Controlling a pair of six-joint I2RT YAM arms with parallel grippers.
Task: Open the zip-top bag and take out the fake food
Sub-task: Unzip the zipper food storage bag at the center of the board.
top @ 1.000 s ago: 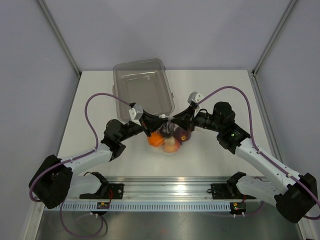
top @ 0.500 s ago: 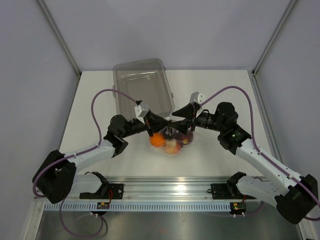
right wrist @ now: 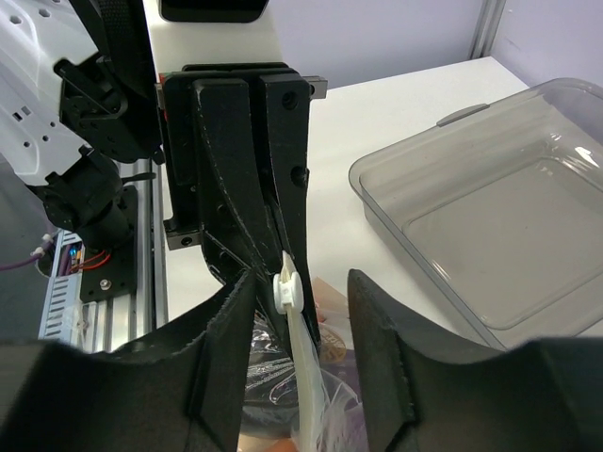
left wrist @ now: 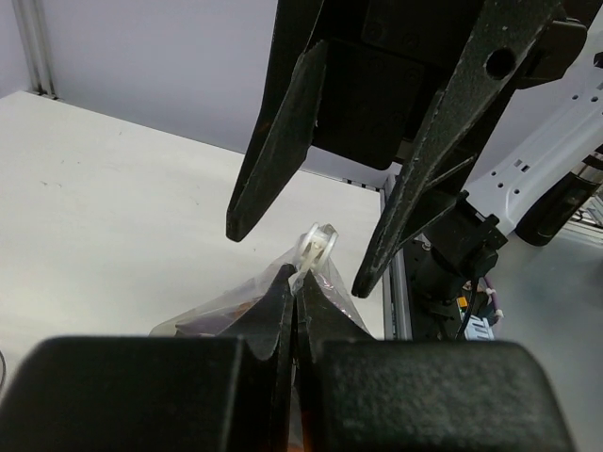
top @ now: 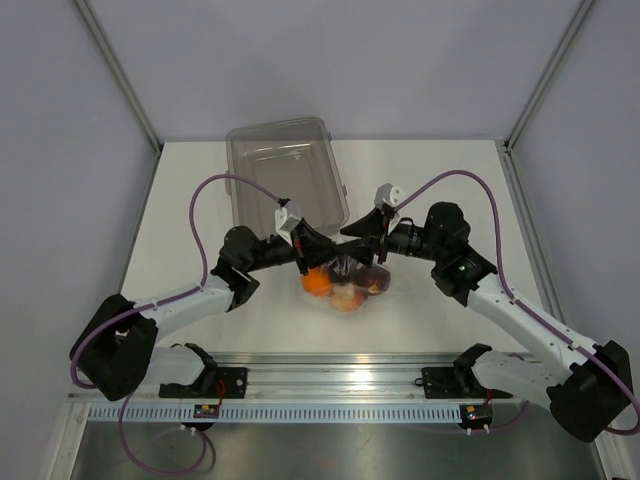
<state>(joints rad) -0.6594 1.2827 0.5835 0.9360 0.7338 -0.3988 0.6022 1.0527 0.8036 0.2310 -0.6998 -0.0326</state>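
Closing is what is happening now: the right gripper (right wrist: 296, 299), narrow at the bag top a second ago, now has its jaws apart, one on each side of the white zip slider (right wrist: 285, 290) and gripping nothing. The left gripper (left wrist: 295, 294) has pushed in slightly from 9 o'clock. It stays clamped shut on the top edge of the zip-top bag (top: 350, 292), holding that edge up.

In the top view the bag sits mid-table, at 6 o'clock from the clear bin (top: 285, 175), with the right gripper reaching in from 3 o'clock. The fake food (top: 318, 283) is still inside, orange and peach pieces showing through the plastic.

By my reading the zip is not yet drawn. The right claw seems set for a fresh pinch on the slider.
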